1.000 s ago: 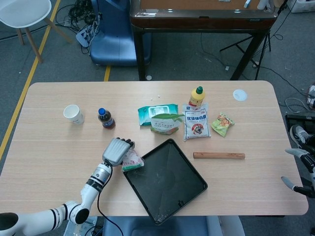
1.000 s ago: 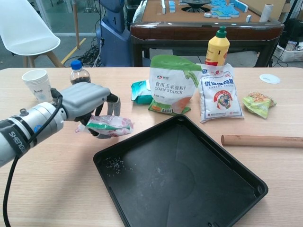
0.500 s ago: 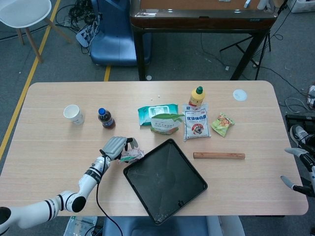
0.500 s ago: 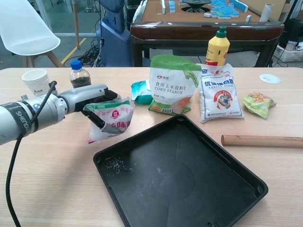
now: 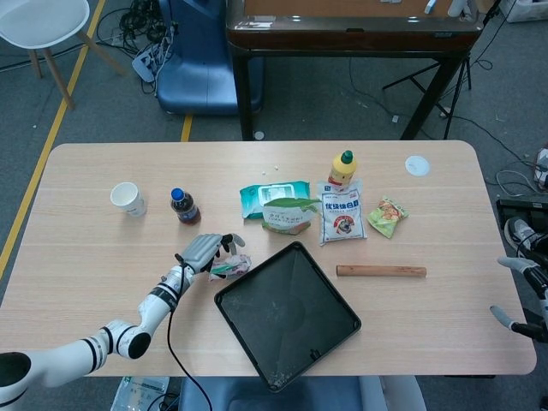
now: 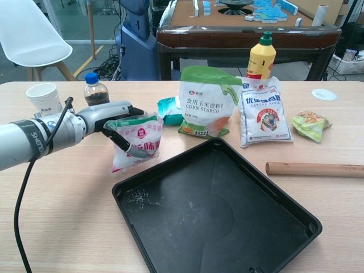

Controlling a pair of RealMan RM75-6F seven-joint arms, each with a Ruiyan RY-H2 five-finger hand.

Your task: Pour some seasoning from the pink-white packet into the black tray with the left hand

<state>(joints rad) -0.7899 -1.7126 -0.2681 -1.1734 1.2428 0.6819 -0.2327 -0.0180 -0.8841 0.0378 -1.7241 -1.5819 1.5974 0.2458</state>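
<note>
Holding the pink-white packet (image 6: 136, 142) upright now, your left hand (image 6: 111, 116) has its fingers wrapped round the top, and the base sits on or just above the bench (image 6: 57, 193), just beside the far-left edge of the black tray (image 6: 227, 222). A second ago you had it tipped flat; you've since swung it back to vertical and away from the tray. A few grains already lie in the tray's corner, so the pour looks done. Your right hand (image 5: 518, 295) waits empty, fingers apart.
</note>
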